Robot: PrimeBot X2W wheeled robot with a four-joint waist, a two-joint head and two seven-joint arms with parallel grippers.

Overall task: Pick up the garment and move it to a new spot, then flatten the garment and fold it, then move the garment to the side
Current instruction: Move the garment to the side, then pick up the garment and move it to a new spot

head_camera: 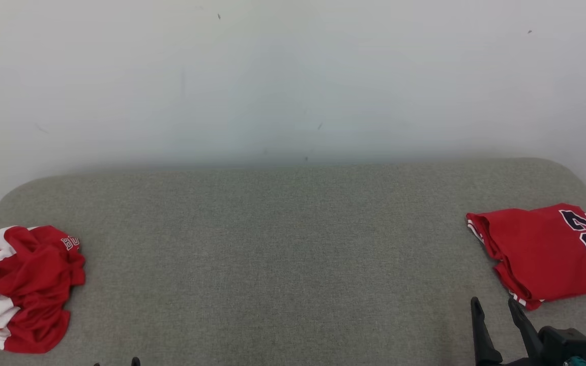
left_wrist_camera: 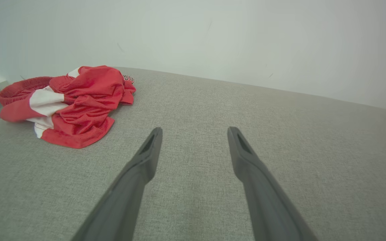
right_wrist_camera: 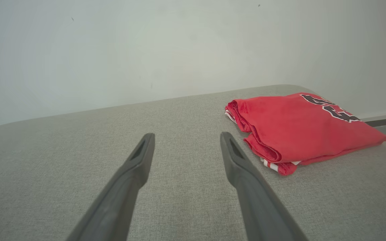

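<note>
Grey fabric-topped table (head_camera: pixel 283 244): one garment unworked at left, one folded at right, both tools empty.

At the far left lies a crumpled red-and-white garment (head_camera: pixel 21 287), bunched and partly cut off by the head view's edge, its lettering mostly buried in the folds. The left tool (left_wrist_camera: pixel 194 129) hovers over bare table just right of it, fingers apart, holding nothing. The right tool (head_camera: pixel 494 302) is likewise spread and empty, just short of a folded red jersey (head_camera: pixel 547 254) near the right edge, its dark number cropped. Judgement: the jersey looks finished and set aside, while the crumpled garment has every step outstanding. Which piece the task means cannot be confirmed.
</note>
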